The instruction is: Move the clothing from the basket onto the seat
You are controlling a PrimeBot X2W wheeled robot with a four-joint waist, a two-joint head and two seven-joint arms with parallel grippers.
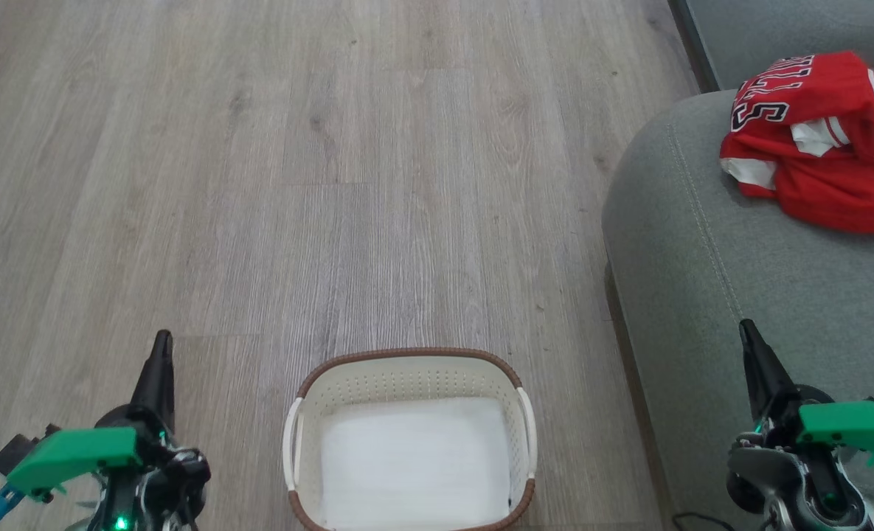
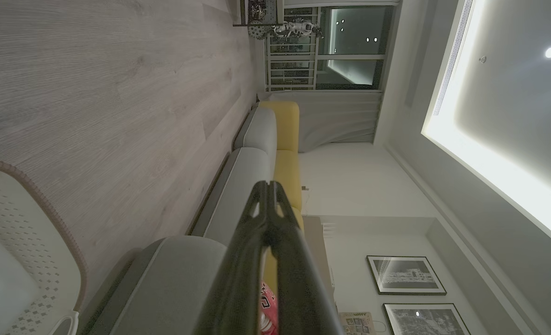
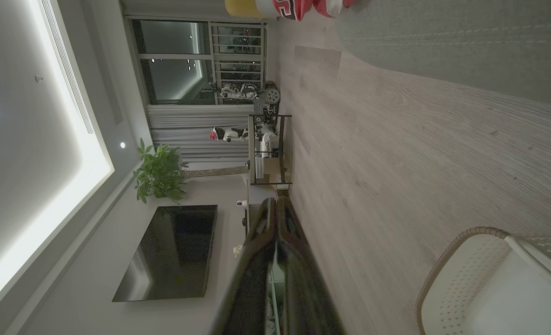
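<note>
**Clothing on seat, both grippers pressed shut and holding nothing**

- Left gripper (image 1: 162,341): fingers pressed together, nothing between them. It sits over the wood floor (image 1: 333,184), pointing forward.
- Right gripper (image 1: 747,332): fingers also pressed together and holding nothing. In the head view it overlaps the near edge of the seat (image 1: 702,258); can't tell if it touches.
- Basket (image 1: 407,352): on the floor between the two grippers, right of the left one and left of the right one, clear of both. Its white bottom is showing.
- Clothing (image 1: 813,140): a crumpled red heap with white stripes and black lettering, lying on the seat. It is ahead of the right gripper and a bit to its right, well apart. It is far to the right of the left gripper.
- Left wrist view: a scrap of red shows just beside that gripper's fingers (image 2: 238,279).
</note>
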